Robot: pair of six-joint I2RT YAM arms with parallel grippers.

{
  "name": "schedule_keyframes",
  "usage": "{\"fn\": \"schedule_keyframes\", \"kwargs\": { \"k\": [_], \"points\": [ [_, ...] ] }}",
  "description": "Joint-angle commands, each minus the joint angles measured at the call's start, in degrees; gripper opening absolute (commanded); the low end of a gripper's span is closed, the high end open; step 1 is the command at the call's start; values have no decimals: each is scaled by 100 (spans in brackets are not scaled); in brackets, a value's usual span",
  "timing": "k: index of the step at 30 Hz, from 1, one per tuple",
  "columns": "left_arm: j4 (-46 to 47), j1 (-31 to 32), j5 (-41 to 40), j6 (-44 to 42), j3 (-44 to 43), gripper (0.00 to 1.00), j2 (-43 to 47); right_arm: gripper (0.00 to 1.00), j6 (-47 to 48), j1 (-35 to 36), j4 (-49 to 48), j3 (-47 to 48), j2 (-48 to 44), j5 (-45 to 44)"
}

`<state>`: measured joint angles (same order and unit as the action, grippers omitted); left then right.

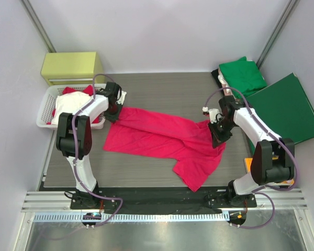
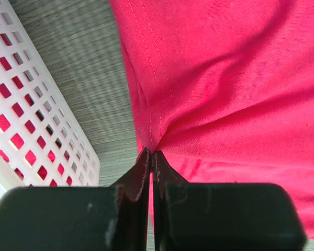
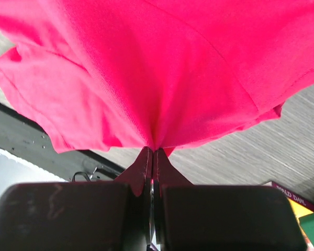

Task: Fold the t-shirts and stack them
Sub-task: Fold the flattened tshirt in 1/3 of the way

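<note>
The pinkish-red t-shirt (image 1: 162, 144) lies spread across the middle of the frame. Its upper-left end is pinched in the left gripper (image 1: 114, 111) and its right end is bunched in the right gripper (image 1: 218, 132), both clamped tight on the cloth. One fold reaches toward lower centre. A white basket (image 1: 42, 111) holding red and white cloth sits at the left, close beside the left gripper, with a yellow-green box (image 1: 72, 67) above it. A folded green t-shirt (image 1: 243, 76) lies at upper right, a dark-green folder (image 1: 288, 112) below it. The table (image 1: 167, 89) is grey wood-grain and the walls are pale.
</note>
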<state>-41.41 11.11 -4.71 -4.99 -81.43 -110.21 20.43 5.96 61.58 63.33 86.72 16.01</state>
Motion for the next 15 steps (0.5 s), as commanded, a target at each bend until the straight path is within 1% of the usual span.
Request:
{"fn": "schedule_keyframes", "kwargs": {
  "k": [1, 7, 8, 9, 10, 11, 12, 13, 14, 15],
  "points": [
    [133, -118, -206, -151, -66, 0, -62, 1, 146, 11, 337, 74, -322, -63],
    [107, -188, -197, -151, -92, 0, -62, 1, 128, -59, 337, 57, -243, -63],
    [98, -180, -197, -151, -101, 0, -62, 4, 128, -51, 346, 48, -243, -54],
    [98, -180, -188, -151, -101, 0, -70, 18, 137, -51, 346, 39, -234, -37],
    [80, -188, -179, -151, -110, 0, -88, 28, 146, -51, 337, 22, -234, -19],
    [63, -189, -171, -142, -136, 0, -105, 41, 163, -59, 346, 4, -252, -2],
    [37, -197, -171, -142, -154, 0, -123, 58, 164, -59, 337, -5, -269, 7],
    [10, -189, -179, -160, -171, 2, -167, 63, 164, -51, 328, -31, -278, -1],
    [-7, -189, -179, -160, -189, 10, -185, 70, 172, -59, 328, -40, -304, -1],
    [-16, -197, -214, -160, -207, 14, -193, 71, 164, -68, 337, -31, -322, -1]
  ]
}}
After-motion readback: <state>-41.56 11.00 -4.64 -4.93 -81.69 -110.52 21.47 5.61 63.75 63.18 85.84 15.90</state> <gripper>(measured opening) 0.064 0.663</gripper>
